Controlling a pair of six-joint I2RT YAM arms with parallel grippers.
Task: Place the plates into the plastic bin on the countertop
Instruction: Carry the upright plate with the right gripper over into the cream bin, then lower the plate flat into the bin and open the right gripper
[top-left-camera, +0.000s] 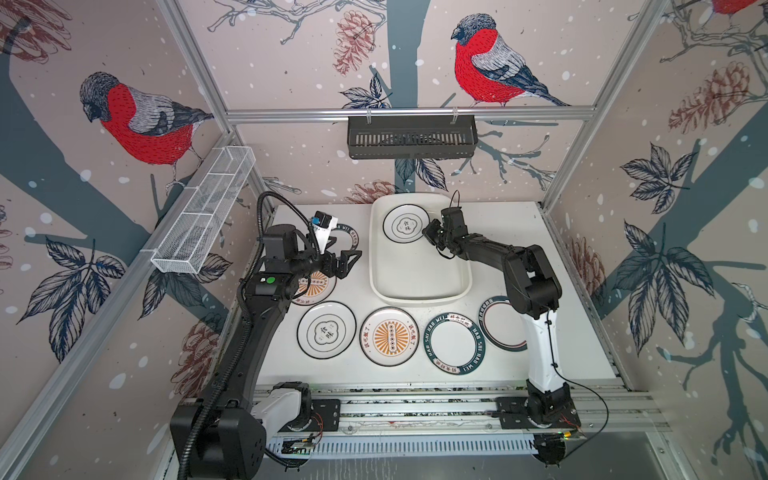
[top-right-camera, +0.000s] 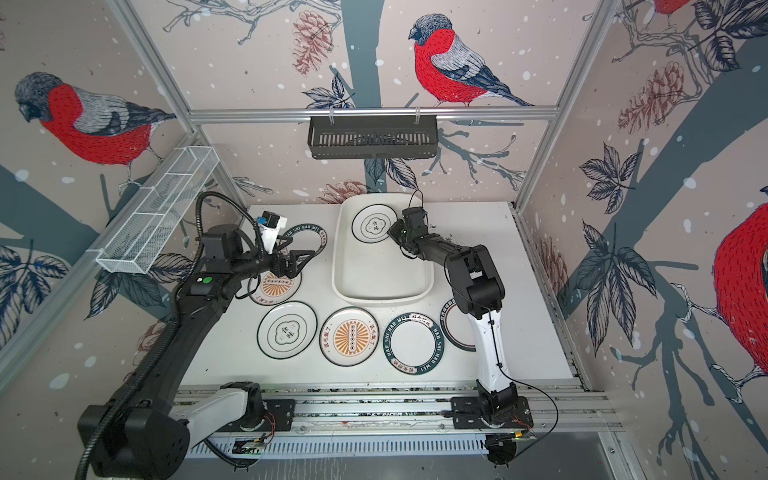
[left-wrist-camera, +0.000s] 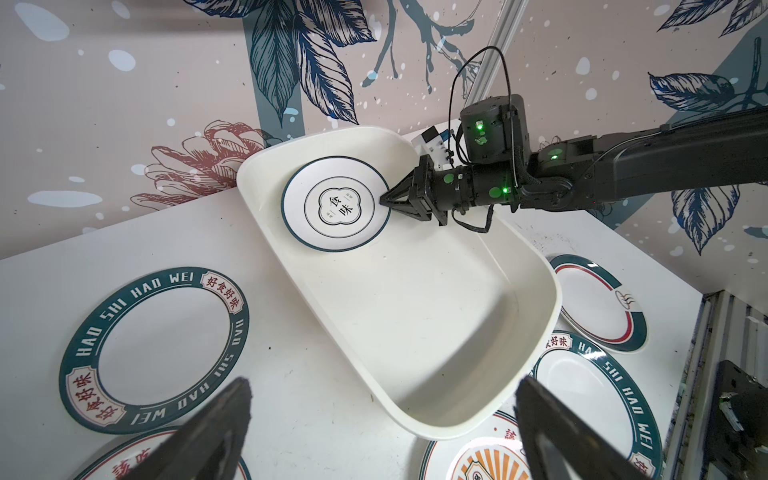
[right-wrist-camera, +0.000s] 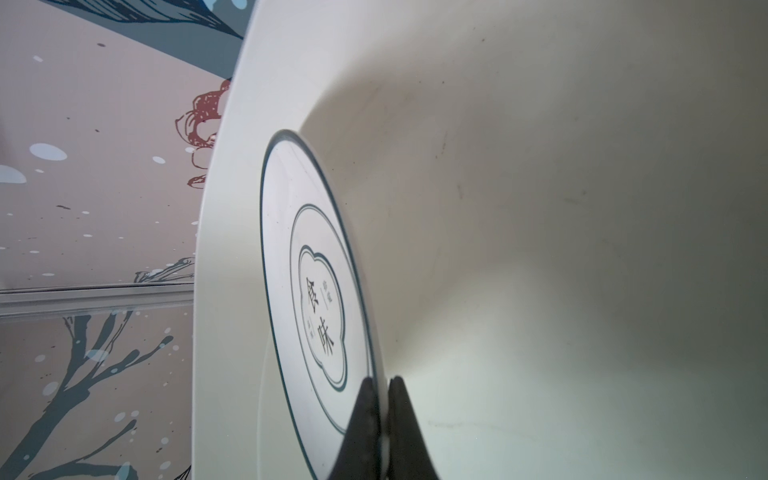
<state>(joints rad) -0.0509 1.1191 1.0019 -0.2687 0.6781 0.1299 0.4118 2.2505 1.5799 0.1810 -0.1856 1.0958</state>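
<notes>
The white plastic bin (top-left-camera: 419, 297) (left-wrist-camera: 291, 266) stands at the back of the countertop (top-left-camera: 561, 291). In its far end lies a cloud-emblem plate (top-left-camera: 405, 224) (left-wrist-camera: 336, 203) (right-wrist-camera: 316, 299), with my right gripper (top-left-camera: 428, 233) (left-wrist-camera: 384, 199) (right-wrist-camera: 384, 386) shut on its rim. Whether it rests on the bin floor I cannot tell. My left gripper (top-left-camera: 353, 259) (left-wrist-camera: 382, 386) hangs open and empty left of the bin. Several plates lie on the countertop: another cloud-emblem plate (top-left-camera: 326, 330), a sunburst plate (top-left-camera: 389, 336), a teal-lettered plate (top-left-camera: 454, 343), and others partly hidden by the arms.
A black slatted basket (top-left-camera: 411, 137) hangs on the back rail. A white wire-mesh basket (top-left-camera: 203, 212) hangs on the left wall. Aluminium rails (top-left-camera: 415, 407) carrying both arm bases run along the front edge.
</notes>
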